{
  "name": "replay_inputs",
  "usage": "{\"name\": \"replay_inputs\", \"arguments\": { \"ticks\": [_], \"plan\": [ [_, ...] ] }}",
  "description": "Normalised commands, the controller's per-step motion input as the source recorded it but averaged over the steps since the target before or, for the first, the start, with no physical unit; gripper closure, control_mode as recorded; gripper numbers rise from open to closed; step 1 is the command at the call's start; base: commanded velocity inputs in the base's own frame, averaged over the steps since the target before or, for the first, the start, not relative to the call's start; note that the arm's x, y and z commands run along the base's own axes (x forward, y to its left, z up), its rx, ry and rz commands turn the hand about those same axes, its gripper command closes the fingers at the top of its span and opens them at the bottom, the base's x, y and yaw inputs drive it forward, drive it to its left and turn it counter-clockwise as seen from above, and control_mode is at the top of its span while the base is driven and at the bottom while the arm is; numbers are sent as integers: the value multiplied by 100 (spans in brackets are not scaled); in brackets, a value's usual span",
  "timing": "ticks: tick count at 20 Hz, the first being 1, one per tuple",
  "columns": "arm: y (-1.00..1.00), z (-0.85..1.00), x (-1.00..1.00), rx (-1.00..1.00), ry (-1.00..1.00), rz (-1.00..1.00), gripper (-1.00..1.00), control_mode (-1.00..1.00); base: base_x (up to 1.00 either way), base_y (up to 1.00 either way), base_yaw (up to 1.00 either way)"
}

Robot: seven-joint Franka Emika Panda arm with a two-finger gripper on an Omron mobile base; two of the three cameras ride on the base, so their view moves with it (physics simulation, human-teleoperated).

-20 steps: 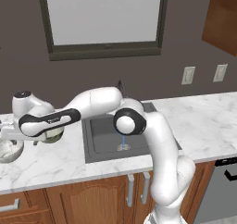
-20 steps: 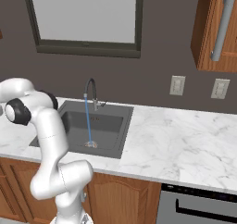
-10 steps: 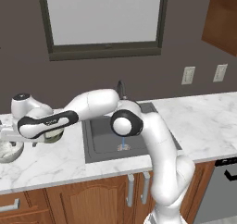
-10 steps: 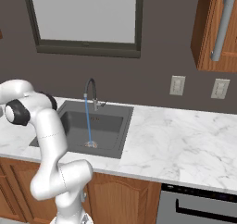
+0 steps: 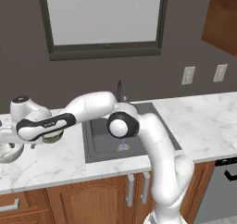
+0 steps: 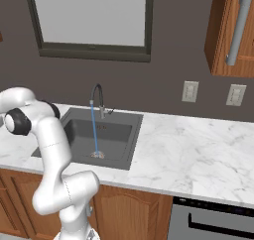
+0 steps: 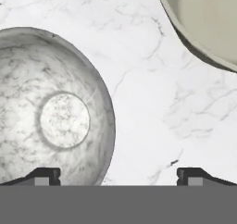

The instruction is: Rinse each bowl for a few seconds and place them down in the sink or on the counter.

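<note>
Approach step: wide-open end effector (image 7: 118,174) hovers over the marbled bowl (image 7: 51,109) on the tabletop (image 7: 152,98); next, centre a finger over its rim.

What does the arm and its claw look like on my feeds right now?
The arm is glossy white with rounded, tubular links and dark grey to black joint caps and bands. No cables are visible. The claw has two small dark fingertips, blocky with lighter grey faces.
</note>
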Motion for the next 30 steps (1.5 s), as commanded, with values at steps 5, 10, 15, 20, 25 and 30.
{"name": "replay_inputs", "arguments": {
  "ticks": [5,10,15,20,25,30],
  "plan": [
    [13,-10,8,0,0,0,-100,-100,0,0,0],
    [13,-10,9,0,0,0,-100,-100,0,0,0],
    [12,-9,10,0,0,0,-100,-100,0,0,0],
    [8,-9,8,0,0,0,-100,-100,0,0,0],
    [5,-11,3,0,0,0,100,-100,0,0,0],
    [0,-3,0,0,-1,0,100,-100,0,0,0]
  ]
}}
